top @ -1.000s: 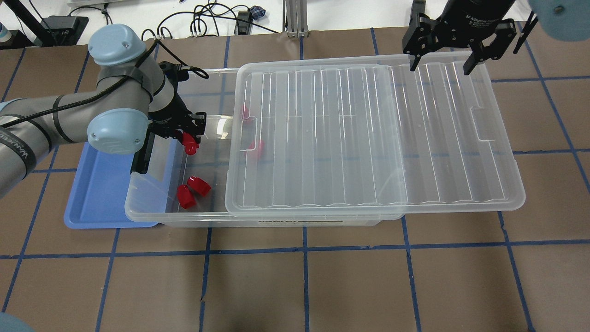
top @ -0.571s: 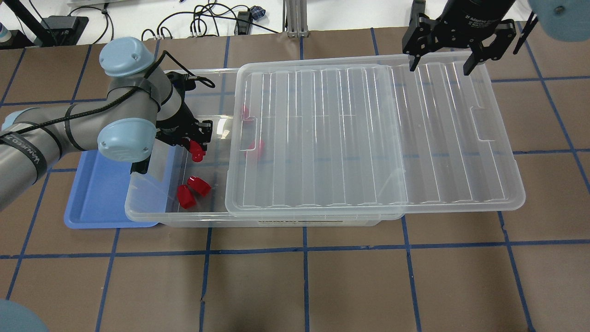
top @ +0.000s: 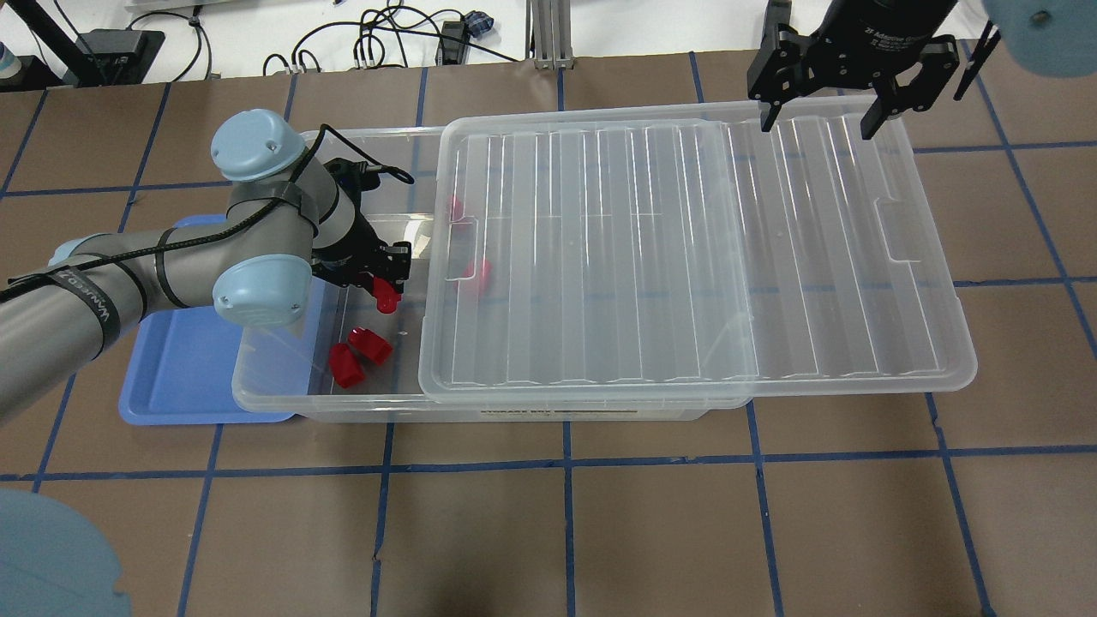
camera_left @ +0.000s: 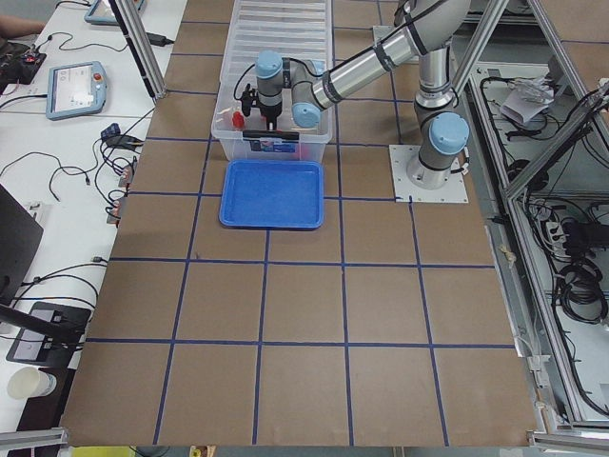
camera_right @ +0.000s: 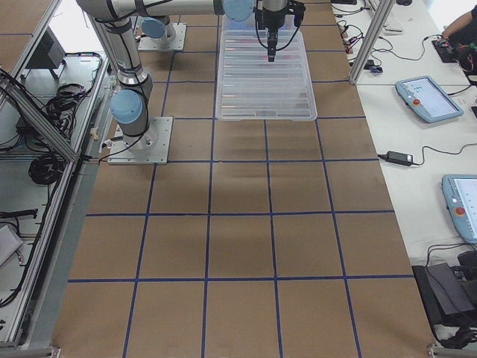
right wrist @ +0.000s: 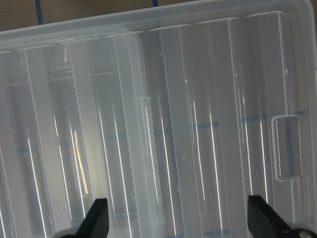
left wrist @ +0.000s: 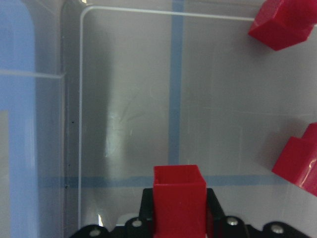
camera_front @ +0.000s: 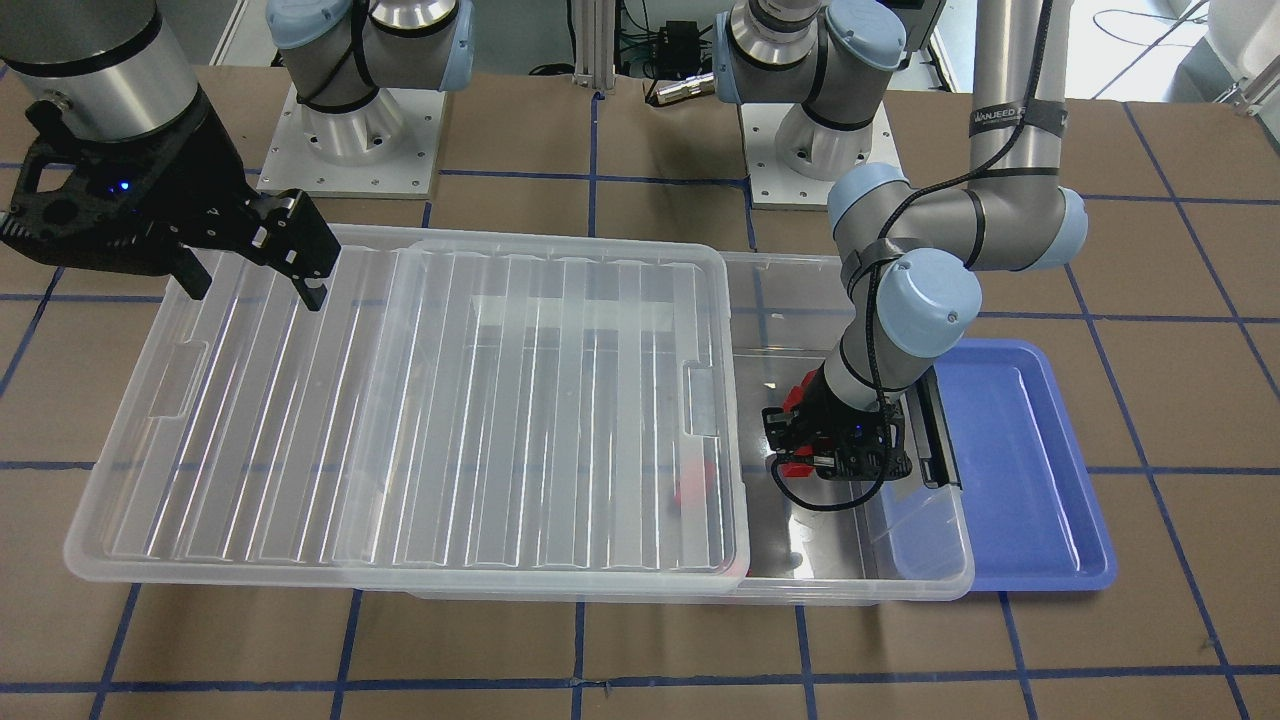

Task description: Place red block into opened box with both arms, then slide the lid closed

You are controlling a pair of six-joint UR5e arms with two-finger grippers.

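My left gripper [top: 386, 290] is shut on a red block [top: 386, 298] and holds it over the uncovered left end of the clear box [top: 283, 399]. The left wrist view shows that block [left wrist: 178, 198] between the fingers, above the box floor. Two more red blocks [top: 358, 354] lie on the floor near the box's front wall. Two others [top: 476, 272] show dimly under the lid. The ribbed clear lid [top: 686, 257] is slid right, covers most of the box and overhangs its right end. My right gripper [top: 818, 120] hangs open above the lid's far edge, touching nothing.
A blue tray [top: 176, 364] lies beside the box's left end, below my left forearm. The box's black clip handle [camera_front: 935, 440] sits on that short end. Cables and stands line the table's far edge.
My left gripper has lowered the red block over the box opening, closer to the box floor. The right gripper and the lid have not moved.
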